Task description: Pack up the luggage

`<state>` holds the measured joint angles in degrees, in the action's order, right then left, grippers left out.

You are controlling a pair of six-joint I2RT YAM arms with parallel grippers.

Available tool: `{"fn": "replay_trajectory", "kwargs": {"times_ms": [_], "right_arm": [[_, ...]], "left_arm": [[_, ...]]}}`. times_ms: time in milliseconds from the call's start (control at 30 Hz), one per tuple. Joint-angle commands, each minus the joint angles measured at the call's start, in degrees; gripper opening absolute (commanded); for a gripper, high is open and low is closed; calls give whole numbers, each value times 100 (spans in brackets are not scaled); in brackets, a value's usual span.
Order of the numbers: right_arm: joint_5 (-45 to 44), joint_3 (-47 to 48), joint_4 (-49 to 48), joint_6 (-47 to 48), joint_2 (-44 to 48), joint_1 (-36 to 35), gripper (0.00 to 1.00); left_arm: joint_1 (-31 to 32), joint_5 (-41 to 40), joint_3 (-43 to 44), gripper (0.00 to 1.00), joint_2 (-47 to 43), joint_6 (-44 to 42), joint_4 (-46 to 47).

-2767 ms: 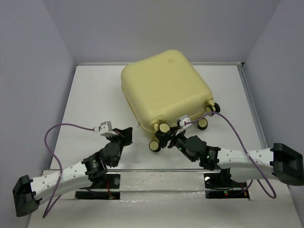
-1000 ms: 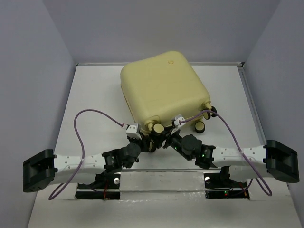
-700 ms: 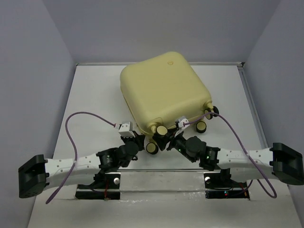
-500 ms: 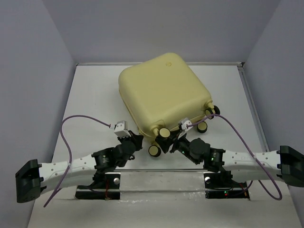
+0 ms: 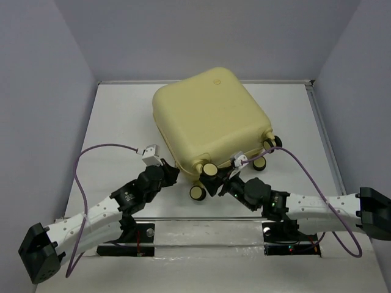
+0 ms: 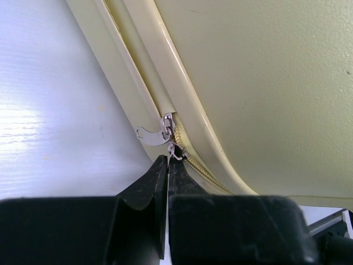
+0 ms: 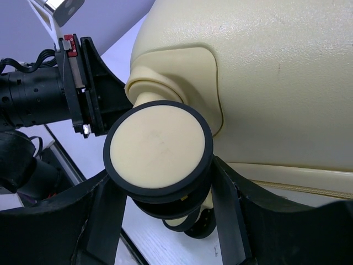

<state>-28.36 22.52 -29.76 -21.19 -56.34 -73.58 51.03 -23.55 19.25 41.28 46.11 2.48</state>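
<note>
1. Top external view: the luggage (image 5: 211, 119) lies closed and flat on the tabletop (image 5: 122, 122), in the middle toward the far edge, with its wheels facing the near edge. The left gripper (image 5: 170, 173) touches its near-left corner. The right gripper (image 5: 215, 178) is at a caster wheel (image 5: 209, 170) on the near side. I judge that the step in hand is opening the zipper while the case is held steady.

2. Left wrist view: the left gripper (image 6: 167, 163) has its fingers (image 6: 157, 176) pressed together. Their tips seem to pinch the small pull tab (image 6: 175, 153), just under the zipper slider (image 6: 167, 128). To do this well, the pull should go along the zipper track, close to the shell and without lifting, and slowly around the rounded corner. The thin tab can easily slip out.

3. Right wrist view: the right gripper (image 7: 165, 185) has its fingers (image 7: 231, 221) half wide, one on each side of the caster wheel (image 7: 157, 149), and they hold it. This hold should stay firm, so that the luggage (image 7: 265, 72) does not turn when the other arm pulls.

4. Compared with half a second earlier, the left gripper has turned and come down a little at the corner. The right gripper has stayed on the wheel, and the luggage has almost not moved.
</note>
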Motion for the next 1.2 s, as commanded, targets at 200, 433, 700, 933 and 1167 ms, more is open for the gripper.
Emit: {"fn": "replay_trajectory", "kwargs": {"times_ms": [200, 433, 700, 933, 1167], "right_arm": [[-109, 1014, -733, 123, -1323, -490, 7], [217, 2639, -375, 387, -2722, -666, 41], [-976, 3119, 1672, 107, -2041, -842, 100], [-1391, 2363, 2956, -131, 287, -842, 100], [-1321, 1984, 3406, 518, 2661, -842, 100]], "left_arm": [[-901, -1433, 719, 68, -1524, -673, -668], [-901, -1249, 1564, 99, -2501, -822, -934], [-910, 15, 2196, 99, -2019, -1226, -83], [-910, 1078, 2663, 99, -1623, -1526, 445], [-901, 1626, 2883, 99, -1605, -1666, 719]]}}
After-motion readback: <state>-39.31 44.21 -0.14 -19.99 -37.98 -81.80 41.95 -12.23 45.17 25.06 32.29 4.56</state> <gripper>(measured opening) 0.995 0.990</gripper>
